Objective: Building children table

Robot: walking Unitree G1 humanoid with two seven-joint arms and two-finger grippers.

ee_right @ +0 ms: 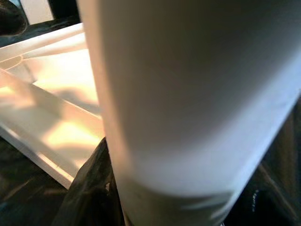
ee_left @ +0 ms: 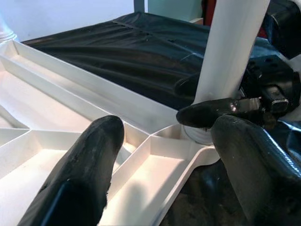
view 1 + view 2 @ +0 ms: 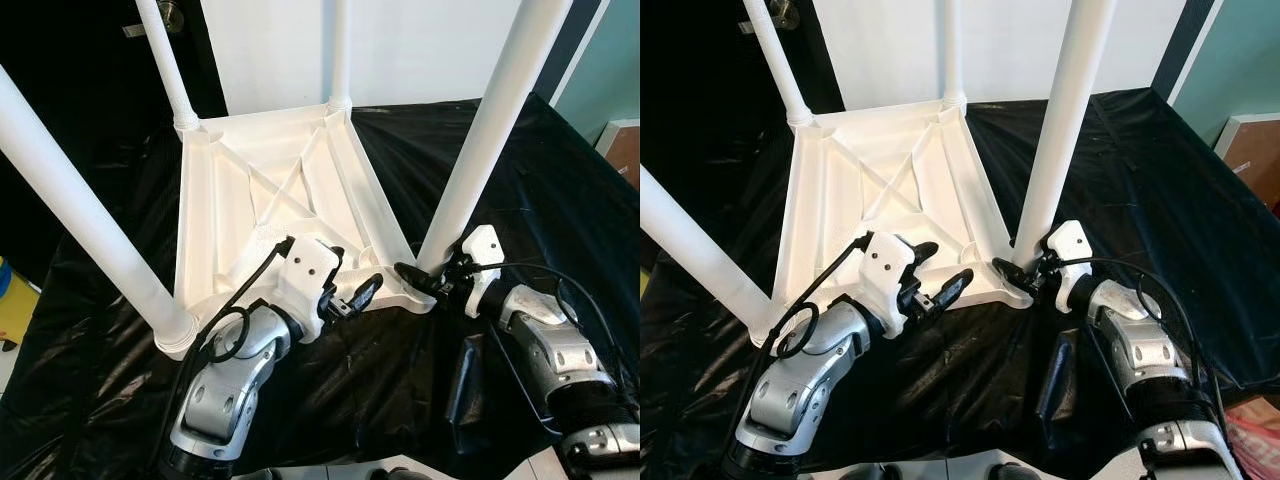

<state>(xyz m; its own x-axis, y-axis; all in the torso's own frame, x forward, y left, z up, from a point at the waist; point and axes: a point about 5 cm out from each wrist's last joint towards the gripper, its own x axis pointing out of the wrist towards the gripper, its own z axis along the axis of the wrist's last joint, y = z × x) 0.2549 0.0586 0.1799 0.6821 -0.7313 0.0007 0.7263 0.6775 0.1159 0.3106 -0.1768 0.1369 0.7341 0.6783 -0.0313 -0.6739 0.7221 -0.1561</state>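
White tabletop (image 3: 262, 205) upside down on black sheet (image 3: 540, 200) over worktop, ribbed underside up. Four white legs standing up from its corners: near-right leg (image 3: 490, 130), near-left leg (image 3: 75, 210), two far legs (image 3: 165, 60) behind.

Right tool (image 3: 425, 277) at the foot of the near-right leg, black fingers either side of it and pinching it just above the corner socket; in the right wrist view, leg (image 1: 188, 94) close up against the camera.

Left tool (image 3: 350, 297) over the near edge of the tabletop, fingers (image 2: 89, 165) spread, one above a rib compartment, the other past the rim. Holding nothing.
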